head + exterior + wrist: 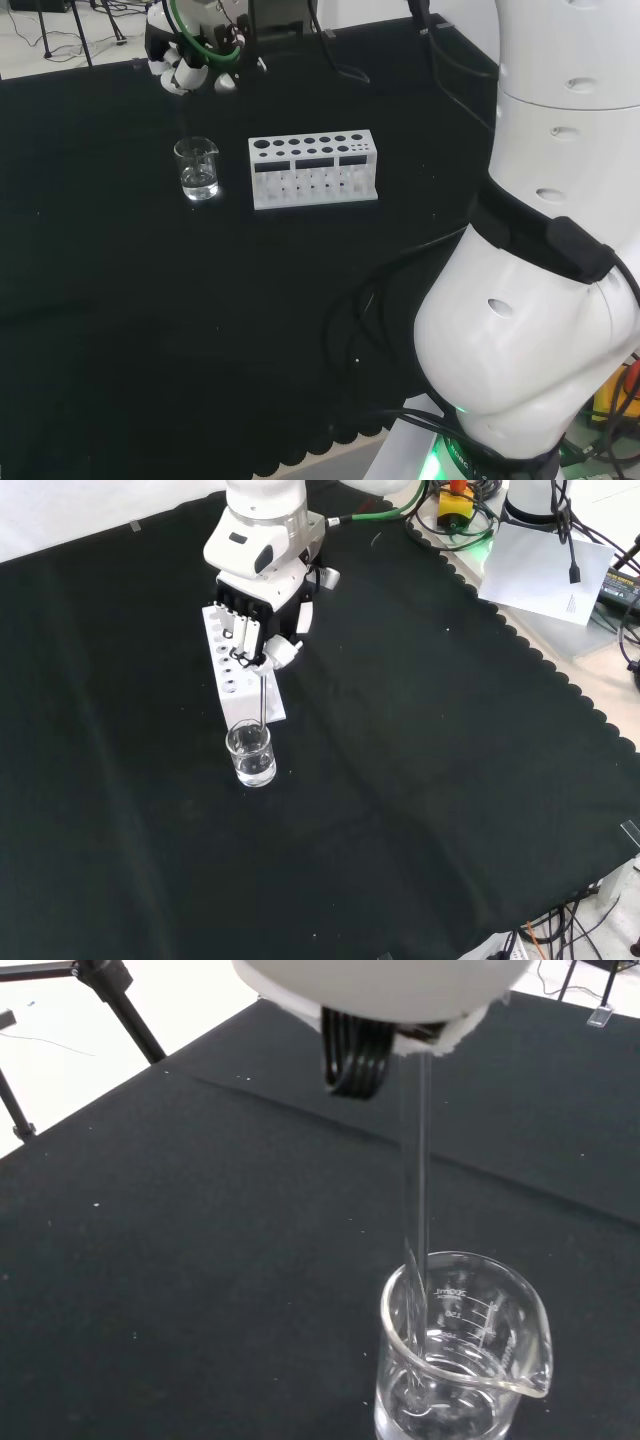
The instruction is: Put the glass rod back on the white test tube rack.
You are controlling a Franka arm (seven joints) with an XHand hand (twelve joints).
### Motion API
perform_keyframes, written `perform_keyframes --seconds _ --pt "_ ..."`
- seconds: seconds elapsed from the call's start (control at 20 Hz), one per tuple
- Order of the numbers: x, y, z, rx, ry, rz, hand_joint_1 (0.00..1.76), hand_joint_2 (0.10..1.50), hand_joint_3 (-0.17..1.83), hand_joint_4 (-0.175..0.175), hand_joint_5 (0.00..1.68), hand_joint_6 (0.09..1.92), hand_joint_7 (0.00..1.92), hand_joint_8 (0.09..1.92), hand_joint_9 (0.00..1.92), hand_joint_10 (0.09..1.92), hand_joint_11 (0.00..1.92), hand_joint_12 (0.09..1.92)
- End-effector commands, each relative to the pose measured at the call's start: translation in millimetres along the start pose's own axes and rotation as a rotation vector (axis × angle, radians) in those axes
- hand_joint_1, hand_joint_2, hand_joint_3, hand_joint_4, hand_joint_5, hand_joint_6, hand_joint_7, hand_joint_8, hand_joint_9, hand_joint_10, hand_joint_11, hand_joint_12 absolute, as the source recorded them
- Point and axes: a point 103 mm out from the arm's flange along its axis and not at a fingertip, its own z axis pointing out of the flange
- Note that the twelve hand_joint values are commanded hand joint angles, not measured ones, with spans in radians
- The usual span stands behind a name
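— Hand (262, 608) first: what are the fingers doing?

— In the front view it is hanging in the upper left part of the frame, over the white test tube rack (240, 680). Its fingers (243, 635) are curling down and pinching the top of the glass rod (263, 695).

— And where is the rod sitting?

— It is hanging almost upright from that pinch, a thin clear line running down in front of the near end of the rack. Its lower end is dipping into the glass beaker (250, 755), just below the rack in that view. The wrist view is showing it better: the rod (417, 1190) is coming down from under the blurred white palm (380, 985) and its tip is resting in the clear liquid at the bottom of the beaker (465, 1360).

— Is the beaker touching the rack?

— In the front view the two are looking very close, the beaker's rim just overlapping the rack's near end. In the head view they are standing apart on the black cloth (150, 320), the beaker (197, 168) left of the rack (313, 170), both in the upper middle of the frame.

— Anything in the rack's holes?

— I cannot tell; the holes are showing as dark rounds.
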Motion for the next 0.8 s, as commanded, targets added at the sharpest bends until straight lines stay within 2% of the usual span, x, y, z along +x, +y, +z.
perform_keyframes --seconds 0.05,0.2,0.5,0.8 --pt "-0.7 -0.4 -0.4 0.008 -0.02 -0.001 1.31 0.66 0.81 -0.175 1.13 0.72 1.15 1.24 1.68 0.95 1.65 0.99" --pt "-0.6 1.2 -2.8 -0.003 -0.017 0.003 1.31 0.66 0.8 -0.175 1.13 0.72 1.15 1.24 1.68 0.95 1.65 0.99" --pt "1.1 -10.0 -26.7 -0.056 -0.02 -0.01 1.31 0.66 0.8 -0.175 1.13 0.72 1.15 1.24 1.68 0.95 1.65 0.99" --pt "-7.8 -27.6 -59.8 -0.096 -0.005 0.022 1.31 0.66 0.81 -0.175 1.13 0.72 1.15 1.24 1.68 0.95 1.65 0.99"
